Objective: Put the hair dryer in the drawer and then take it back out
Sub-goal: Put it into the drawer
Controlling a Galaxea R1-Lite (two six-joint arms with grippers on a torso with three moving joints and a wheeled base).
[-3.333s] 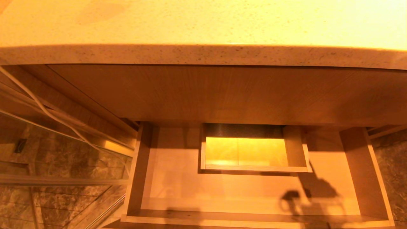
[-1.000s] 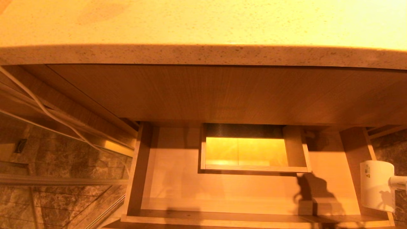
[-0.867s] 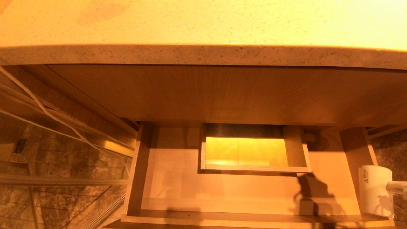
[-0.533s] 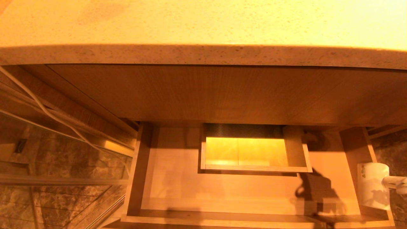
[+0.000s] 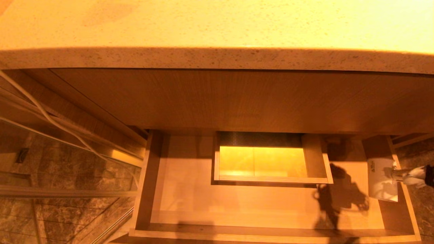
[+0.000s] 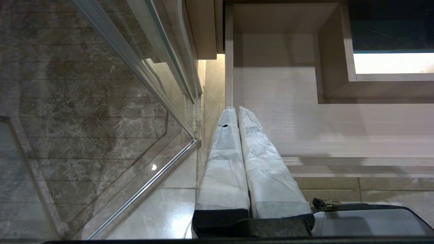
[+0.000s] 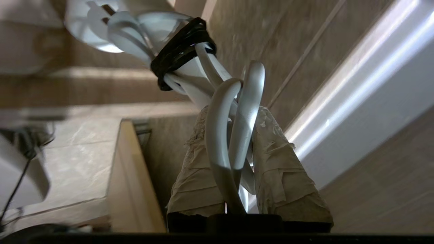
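The wide, shallow, light wood drawer is pulled out under the speckled stone table. Inside it, at the far middle, is a boxed square hole with a bright bottom.

The white plastic hair dryer is at the right side of the drawer, over the right wall, with its fat round body pointing in over the drawer floor. Its dark shadow falls on the drawer floor to the left of it.

The right claw is closed on the hair dryer's handle and the white looped cord (a black band ties the cord up). It comes in from the right edge.

The left claw hangs near the left corner of the drawer, over the grey marble floor. Its two wrapped fingers are pressed together and hold nothing.
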